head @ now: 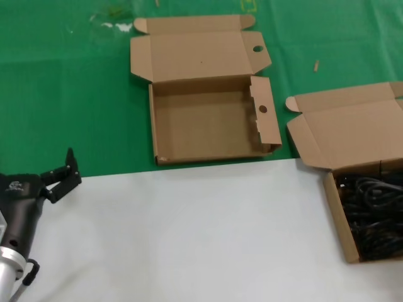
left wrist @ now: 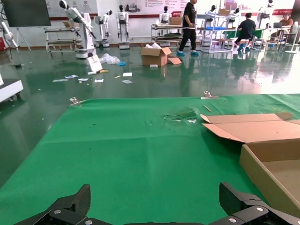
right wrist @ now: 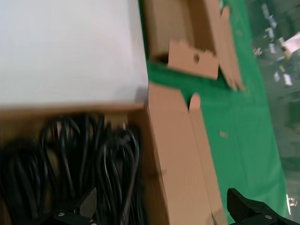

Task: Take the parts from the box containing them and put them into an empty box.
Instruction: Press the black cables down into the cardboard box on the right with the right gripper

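White tabletop (head: 189, 233); right gripper (right wrist: 161, 208) seemingly over cords (right wrist: 70, 159).

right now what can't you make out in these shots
- How many power cords there are: the head view's right edge cuts off their box, and the right wrist view shows them blurred and tangled.
- The right gripper: absent from the head view; in its wrist view only the tips of its open jaws show.
- The empty box: the left wrist view shows only a corner.
- The left gripper: the head view shows its jaws open, raised at the table's left.
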Controlling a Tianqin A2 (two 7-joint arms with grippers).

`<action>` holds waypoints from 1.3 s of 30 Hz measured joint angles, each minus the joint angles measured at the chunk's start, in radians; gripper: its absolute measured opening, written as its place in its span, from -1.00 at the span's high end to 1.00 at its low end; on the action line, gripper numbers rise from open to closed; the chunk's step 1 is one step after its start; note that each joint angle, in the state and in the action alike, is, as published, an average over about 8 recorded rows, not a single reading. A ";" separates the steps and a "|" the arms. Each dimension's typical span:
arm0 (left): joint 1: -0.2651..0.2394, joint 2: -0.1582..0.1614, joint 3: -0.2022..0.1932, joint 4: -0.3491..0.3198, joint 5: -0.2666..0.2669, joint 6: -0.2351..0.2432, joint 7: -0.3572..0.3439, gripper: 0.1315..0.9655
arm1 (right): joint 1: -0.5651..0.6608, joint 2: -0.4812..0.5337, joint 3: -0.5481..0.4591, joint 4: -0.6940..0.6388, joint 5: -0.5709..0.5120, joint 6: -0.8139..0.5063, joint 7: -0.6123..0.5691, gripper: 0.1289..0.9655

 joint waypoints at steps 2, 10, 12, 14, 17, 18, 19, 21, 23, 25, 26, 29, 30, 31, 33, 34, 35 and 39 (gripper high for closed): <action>0.000 0.000 0.000 0.000 0.000 0.000 0.000 -1.00 | 0.042 0.015 -0.025 -0.028 -0.046 -0.016 0.031 -1.00; 0.000 0.000 0.000 0.000 0.000 0.000 0.000 -1.00 | 0.207 0.000 -0.131 -0.096 -0.208 -0.084 0.150 -1.00; 0.000 0.000 0.000 0.000 0.000 0.000 0.000 -1.00 | 0.235 -0.011 -0.150 -0.109 -0.229 -0.098 0.165 -1.00; 0.000 0.000 0.000 0.000 0.000 0.000 0.000 -1.00 | 0.257 -0.020 -0.166 -0.120 -0.245 -0.110 0.176 -1.00; 0.000 0.000 0.000 0.000 0.000 0.000 0.000 -1.00 | 0.278 -0.029 -0.181 -0.135 -0.257 -0.122 0.184 -1.00; 0.000 0.000 0.000 0.000 0.000 0.000 0.000 -1.00 | 0.283 -0.031 -0.185 -0.139 -0.260 -0.125 0.186 -1.00; 0.000 0.000 0.000 0.000 0.000 0.000 0.000 -1.00 | 0.288 -0.034 -0.187 -0.142 -0.262 -0.127 0.188 -1.00; 0.000 0.000 0.000 0.000 0.000 0.000 0.000 -1.00 | 0.299 -0.038 -0.193 -0.150 -0.267 -0.130 0.191 -1.00; 0.000 0.000 0.000 0.000 0.000 0.000 0.000 -1.00 | 0.311 -0.045 -0.198 -0.157 -0.273 -0.132 0.195 -1.00; 0.000 0.000 0.000 0.000 0.000 0.000 0.000 -1.00 | 0.323 -0.052 -0.203 -0.163 -0.278 -0.135 0.199 -1.00; 0.000 0.000 0.000 0.000 0.000 0.000 0.000 -1.00 | 0.329 -0.055 -0.206 -0.167 -0.281 -0.136 0.200 -0.99; 0.000 0.000 0.000 0.000 0.000 0.000 0.000 -1.00 | 0.345 -0.065 -0.214 -0.175 -0.285 -0.140 0.202 -0.98; 0.000 0.000 0.000 0.000 0.000 0.000 0.000 -1.00 | 0.349 -0.068 -0.217 -0.177 -0.286 -0.141 0.202 -0.97; 0.000 0.000 0.000 0.000 0.000 0.000 0.000 -1.00 | 0.353 -0.070 -0.220 -0.180 -0.286 -0.142 0.201 -0.97; 0.000 0.000 0.000 0.000 0.000 0.000 0.000 -1.00 | 0.361 -0.076 -0.225 -0.185 -0.286 -0.145 0.198 -0.96; 0.000 0.000 0.000 0.000 0.000 0.000 0.000 -1.00 | 0.364 -0.078 -0.228 -0.187 -0.286 -0.146 0.195 -0.94; 0.000 0.000 0.000 0.000 0.000 0.000 0.000 -1.00 | 0.368 -0.081 -0.231 -0.190 -0.286 -0.147 0.193 -0.92; 0.000 0.000 0.000 0.000 0.000 0.000 0.000 -1.00 | 0.383 -0.092 -0.243 -0.203 -0.286 -0.152 0.184 -0.82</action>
